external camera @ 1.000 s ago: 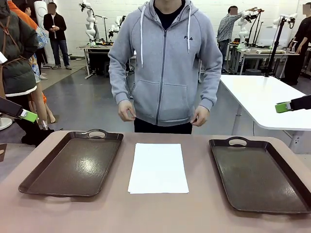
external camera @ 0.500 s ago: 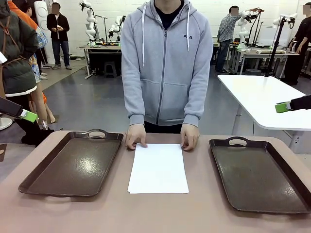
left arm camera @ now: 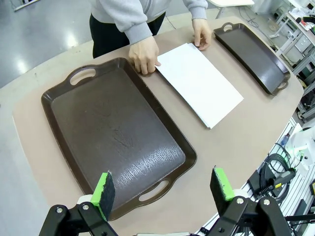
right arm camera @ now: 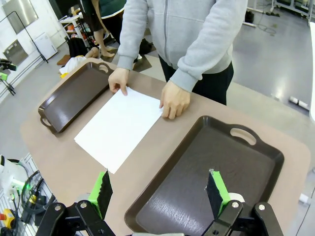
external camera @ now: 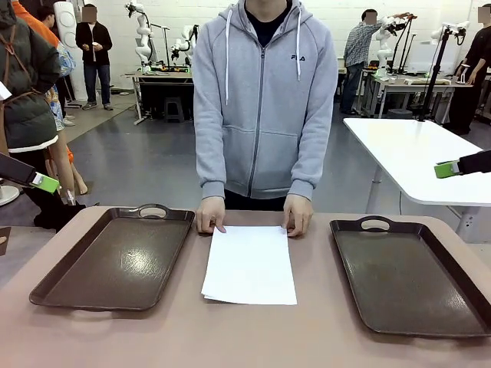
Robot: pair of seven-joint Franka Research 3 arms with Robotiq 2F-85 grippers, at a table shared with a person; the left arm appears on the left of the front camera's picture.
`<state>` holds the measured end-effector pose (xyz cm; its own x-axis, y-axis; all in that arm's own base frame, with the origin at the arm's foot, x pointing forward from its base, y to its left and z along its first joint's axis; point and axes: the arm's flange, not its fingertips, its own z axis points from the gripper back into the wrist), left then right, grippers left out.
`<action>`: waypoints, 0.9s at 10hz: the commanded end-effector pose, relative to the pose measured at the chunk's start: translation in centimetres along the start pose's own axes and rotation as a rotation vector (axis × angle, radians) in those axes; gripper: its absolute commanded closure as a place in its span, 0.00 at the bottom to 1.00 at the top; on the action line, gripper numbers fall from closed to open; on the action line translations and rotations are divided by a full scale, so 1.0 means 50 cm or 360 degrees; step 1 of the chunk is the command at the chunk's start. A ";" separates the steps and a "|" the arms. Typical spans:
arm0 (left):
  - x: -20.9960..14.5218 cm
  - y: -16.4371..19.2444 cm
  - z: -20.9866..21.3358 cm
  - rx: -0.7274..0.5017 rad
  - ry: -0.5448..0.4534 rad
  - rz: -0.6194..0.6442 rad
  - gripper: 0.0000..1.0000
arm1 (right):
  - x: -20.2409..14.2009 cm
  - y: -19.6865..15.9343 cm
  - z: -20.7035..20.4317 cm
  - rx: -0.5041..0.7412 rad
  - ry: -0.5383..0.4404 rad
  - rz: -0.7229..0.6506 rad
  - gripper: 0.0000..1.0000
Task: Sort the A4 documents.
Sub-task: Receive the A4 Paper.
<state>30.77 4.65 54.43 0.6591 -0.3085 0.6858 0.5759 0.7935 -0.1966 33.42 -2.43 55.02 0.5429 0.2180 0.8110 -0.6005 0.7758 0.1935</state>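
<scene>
Front view: the paper sheets (external camera: 249,264) lie stacked mid-table (external camera: 314,337) between the left tray (external camera: 115,261) and the right tray (external camera: 406,280), a person's hands (external camera: 210,215) at their far corners, while the left gripper (left arm camera: 162,189) and the right gripper (right arm camera: 159,192) hang spread wide, holding nothing.

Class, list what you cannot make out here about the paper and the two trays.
- Paper, front view: the number of sheets; the edges are too thin to count.
- Paper's underside, every view: hidden by the sheets themselves.
- Right tray, front view: near right corner cut off by the picture's edge.
- Left tray, left wrist view: near rim partly behind a green pad.
</scene>
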 end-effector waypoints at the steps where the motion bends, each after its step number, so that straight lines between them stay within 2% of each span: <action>1: 0.000 0.000 -0.001 -0.0009 -0.0001 -0.0002 0.00 | -0.001 0.000 -0.002 0.0013 -0.0001 0.0000 0.00; 9: 0.000 0.000 -0.001 -0.0009 -0.0001 -0.0002 0.00 | -0.001 0.000 -0.002 0.0013 -0.0001 0.0000 0.00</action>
<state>30.77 4.67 54.43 0.6593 -0.3083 0.6858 0.5754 0.7939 -0.1963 33.42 -2.42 55.02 0.5429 0.2181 0.8110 -0.6005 0.7759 0.1934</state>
